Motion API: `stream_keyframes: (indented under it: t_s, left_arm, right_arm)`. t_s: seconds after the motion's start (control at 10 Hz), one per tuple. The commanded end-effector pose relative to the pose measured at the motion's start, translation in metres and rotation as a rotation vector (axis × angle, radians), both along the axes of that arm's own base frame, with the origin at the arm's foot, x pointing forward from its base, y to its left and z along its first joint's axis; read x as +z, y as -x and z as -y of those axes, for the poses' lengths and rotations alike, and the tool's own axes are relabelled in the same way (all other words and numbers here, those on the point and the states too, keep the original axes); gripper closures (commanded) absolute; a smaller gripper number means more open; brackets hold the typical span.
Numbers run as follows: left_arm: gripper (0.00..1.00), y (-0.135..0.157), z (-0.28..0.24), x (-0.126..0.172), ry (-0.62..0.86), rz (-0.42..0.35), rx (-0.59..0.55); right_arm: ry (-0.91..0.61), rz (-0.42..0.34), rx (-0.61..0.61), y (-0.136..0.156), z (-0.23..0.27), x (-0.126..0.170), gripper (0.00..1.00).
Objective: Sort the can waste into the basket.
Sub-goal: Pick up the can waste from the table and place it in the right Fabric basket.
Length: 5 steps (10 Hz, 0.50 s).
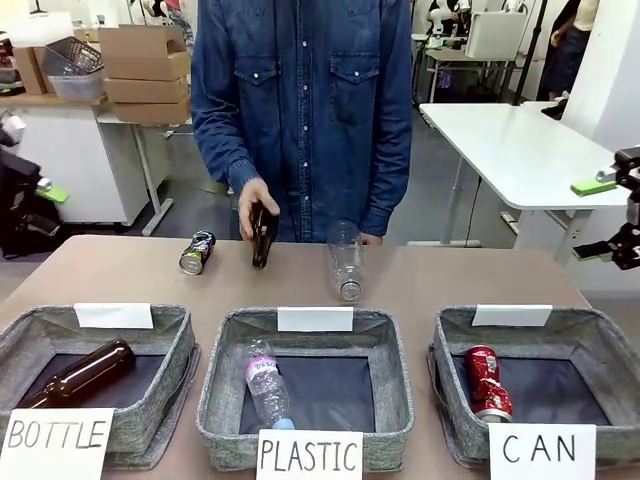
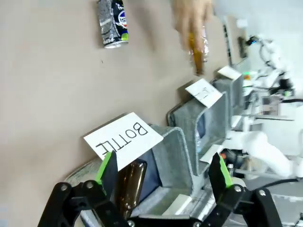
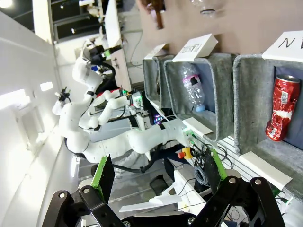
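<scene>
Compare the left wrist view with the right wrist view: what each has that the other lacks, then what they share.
Left wrist, not right: the dark can on the table, the BOTTLE sign, the open left gripper. Right wrist, not left: the red can in the CAN basket, the open right gripper. Both: the brown bottle in the person's hand, the PLASTIC basket.

A red can is lying inside the basket at the table's near right corner. A dark can is lying near the far edge, just beside a person's hand, which is gripping a brown bottle.
</scene>
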<state>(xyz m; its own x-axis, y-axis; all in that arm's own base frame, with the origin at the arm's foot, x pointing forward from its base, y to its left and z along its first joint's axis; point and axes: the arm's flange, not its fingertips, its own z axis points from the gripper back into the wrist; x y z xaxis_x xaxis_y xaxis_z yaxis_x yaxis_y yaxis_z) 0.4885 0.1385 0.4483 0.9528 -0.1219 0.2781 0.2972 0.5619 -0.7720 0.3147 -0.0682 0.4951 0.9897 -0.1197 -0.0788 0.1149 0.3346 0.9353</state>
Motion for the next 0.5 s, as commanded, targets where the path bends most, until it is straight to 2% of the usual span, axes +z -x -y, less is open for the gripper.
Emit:
stream_keyframes:
  t_s: [0.0,0.1,0.3,0.4]
  left_arm:
    - [0.00,-0.016,-0.013,0.002,0.060,-0.018,0.093]
    - [0.00,-0.013,-0.003,0.006,0.003,-0.009,0.076]
    - [0.00,-0.016,0.002,0.018,0.006,0.005,-0.003]
    - [0.00,-0.014,-0.006,0.024,-0.012,-0.007,0.031]
  right_arm:
    - [0.006,0.020,0.018,0.001,0.002,-0.001,0.00]
    - [0.006,0.020,0.018,0.001,0.002,-0.001,0.00]
    - [0.006,0.020,0.018,0.001,0.002,-0.001,0.00]
    - [0.006,0.020,0.018,0.001,0.002,-0.001,0.00]
